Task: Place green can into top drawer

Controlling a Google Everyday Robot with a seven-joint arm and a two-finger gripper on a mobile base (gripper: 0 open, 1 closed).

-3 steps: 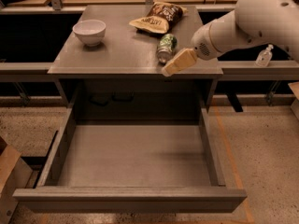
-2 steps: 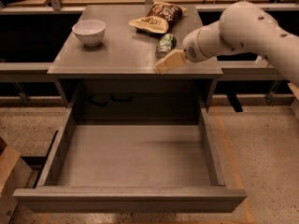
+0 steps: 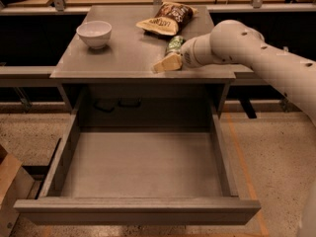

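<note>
One gripper [image 3: 167,63] sits low on the table [image 3: 123,53], perhaps touching the green can [image 3: 174,44]; it holds nothing.

table [image 3: 123,65]: behind and above the open top drawer.
top drawer [image 3: 138,209]: juts forward from under the table's front edge, nearly the table's width.
bowl [image 3: 94,33]: on the table, by the left edge, toward the back-left corner.
chip bag [image 3: 165,19]: on the table, at the back edge, right of centre.
can [image 3: 175,45]: on the table, just before the chip bag, well right of the bowl.
pincer [image 3: 164,64]: low over the table near the front edge, just before the can; contact unclear.
arm [image 3: 247,46]: enters over the front-right corner.
</note>
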